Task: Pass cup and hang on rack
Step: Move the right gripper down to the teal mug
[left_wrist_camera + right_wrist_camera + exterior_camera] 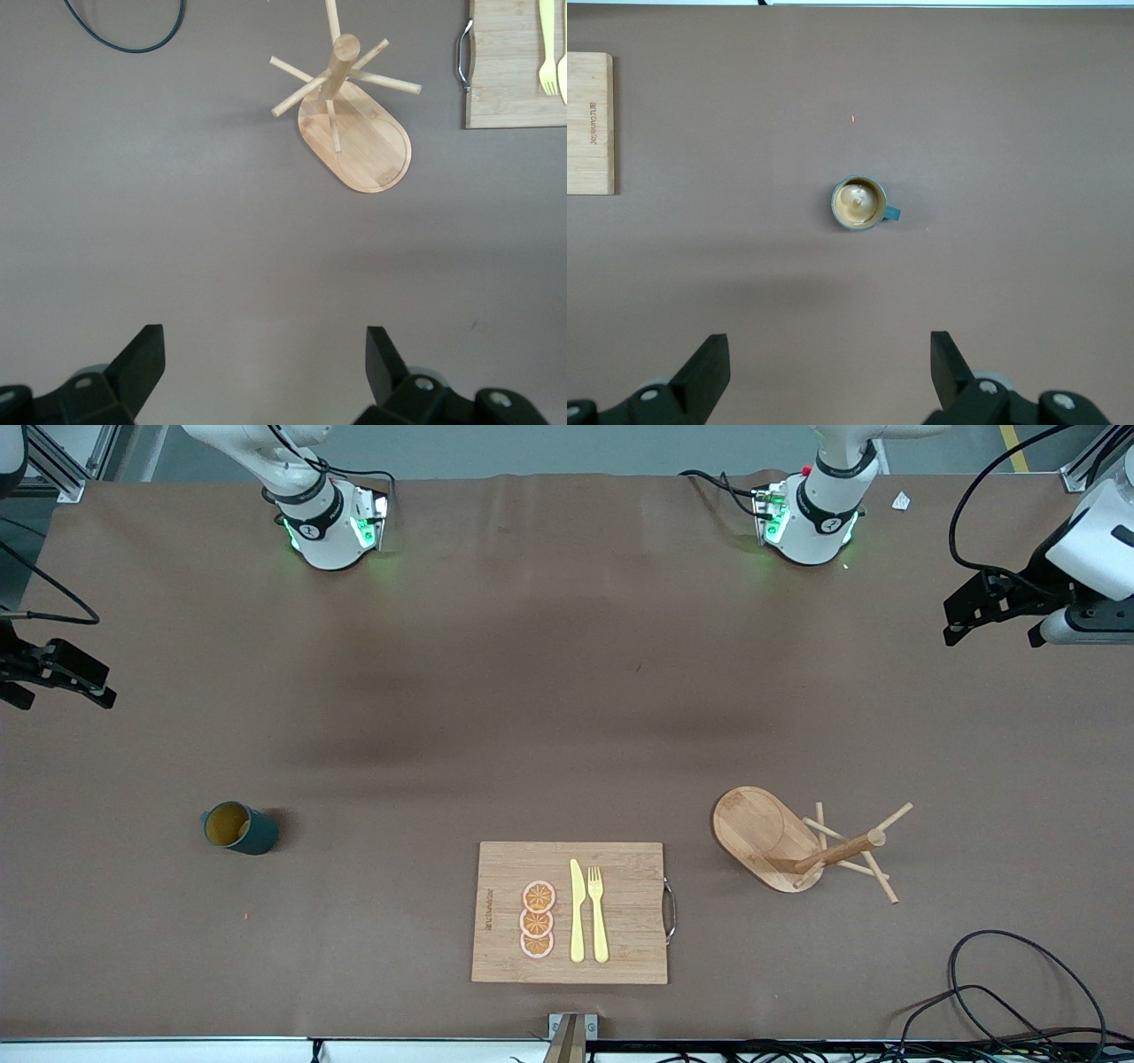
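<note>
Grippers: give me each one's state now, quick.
Left gripper: open, holding nothing, up over bare table short of the rack.
Right gripper: open, holding nothing, up over bare table short of the cup.

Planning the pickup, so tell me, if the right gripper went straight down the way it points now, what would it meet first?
Probably bare table. The right gripper, fingers open, points down at empty cloth; the cup stands upright ahead of that line, though depth is uncertain.

White arms, black tools, green lights

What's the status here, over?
Left gripper and right gripper open, both empty. Cup upright on table, untouched. Rack bare. Nothing in the way.
</note>
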Controlling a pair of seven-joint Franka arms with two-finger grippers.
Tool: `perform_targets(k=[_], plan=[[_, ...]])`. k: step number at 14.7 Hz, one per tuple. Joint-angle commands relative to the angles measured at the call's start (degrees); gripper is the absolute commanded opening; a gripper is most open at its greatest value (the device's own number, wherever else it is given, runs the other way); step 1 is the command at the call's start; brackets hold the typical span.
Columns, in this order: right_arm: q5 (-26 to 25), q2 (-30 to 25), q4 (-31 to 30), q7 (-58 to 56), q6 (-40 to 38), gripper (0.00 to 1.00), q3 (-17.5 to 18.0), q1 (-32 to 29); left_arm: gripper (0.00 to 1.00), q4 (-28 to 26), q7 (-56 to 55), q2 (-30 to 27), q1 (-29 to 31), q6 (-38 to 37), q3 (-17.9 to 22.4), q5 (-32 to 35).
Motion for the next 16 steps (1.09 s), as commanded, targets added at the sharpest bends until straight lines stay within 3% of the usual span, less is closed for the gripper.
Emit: perform_targets(k=[1, 7, 10, 13, 16], plan=[[-0.64, -1.14, -0.64, 0.01, -0.23, 1.00, 1.08, -1.22, 1.00, 0.63, 0.88, -0.53, 0.07, -0.97, -0.43, 1.08], [0.41, -0.71, -0.02, -0.25, 0.47, 1.00, 0.99, -2.00, 1.00, 2.73, 0.89, 0.70, -0.62, -0.97, -0.08, 0.81], [-0.55, 2.01, 0.42, -0.51, 1.26, 1.00, 1.25, -0.96, 1.00, 3.09, 0.63, 1.58, -0.63, -1.75, -0.42, 0.11], [-0.46, 10.95, 0.42, -0.86, 3.46, 1.00, 1.25, -0.60, 1.00, 3.18, 0.53, 1.49, -0.80, -1.93, -0.51, 0.11], [-0.63, 15.80, 0.24, -0.08, 7.49, 1.00, 1.25, 1.14, 1.00, 3.09, 0.97, 1.23, -0.54, -2.46, -0.51, 0.11]])
